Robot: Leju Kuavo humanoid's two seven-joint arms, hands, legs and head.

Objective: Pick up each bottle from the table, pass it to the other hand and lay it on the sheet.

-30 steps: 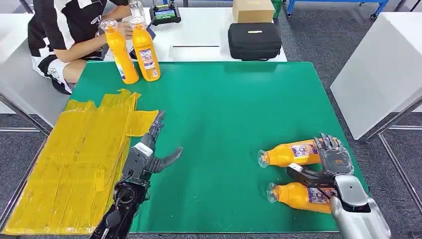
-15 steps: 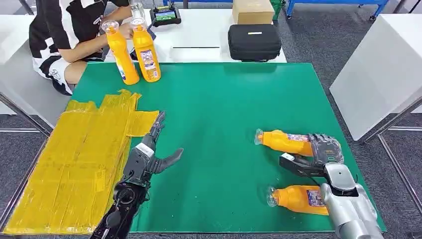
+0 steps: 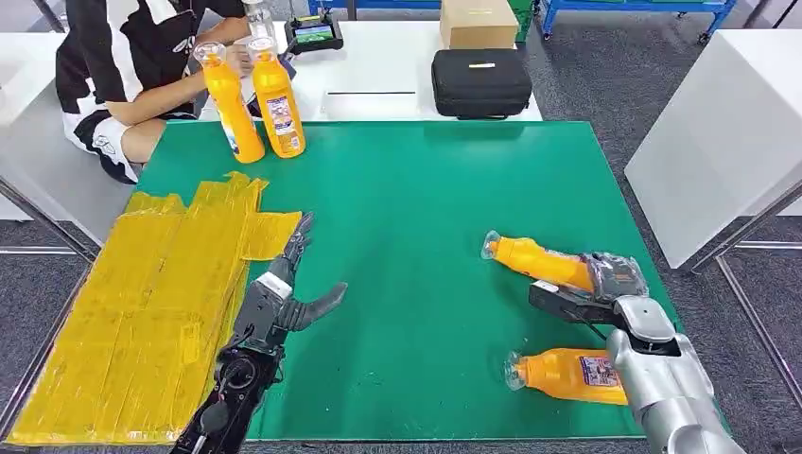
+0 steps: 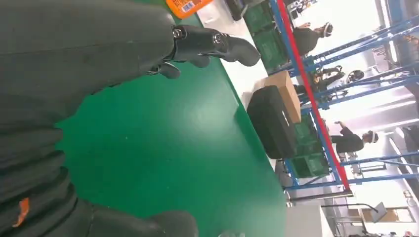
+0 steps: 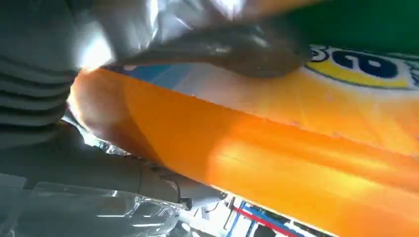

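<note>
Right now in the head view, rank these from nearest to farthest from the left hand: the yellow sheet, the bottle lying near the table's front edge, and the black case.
1. The yellow sheet, right beside the left hand, on its left.
2. The lying bottle, across the green mat to the right.
3. The black case, on the white table beyond the mat.

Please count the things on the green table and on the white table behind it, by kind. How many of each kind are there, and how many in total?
Orange bottles: 4, two standing, one lying, one held by the right hand
Yellow sheet: 1
Black case: 1
Cardboard box: 1
Small device with a screen: 1
Total: 8
</note>
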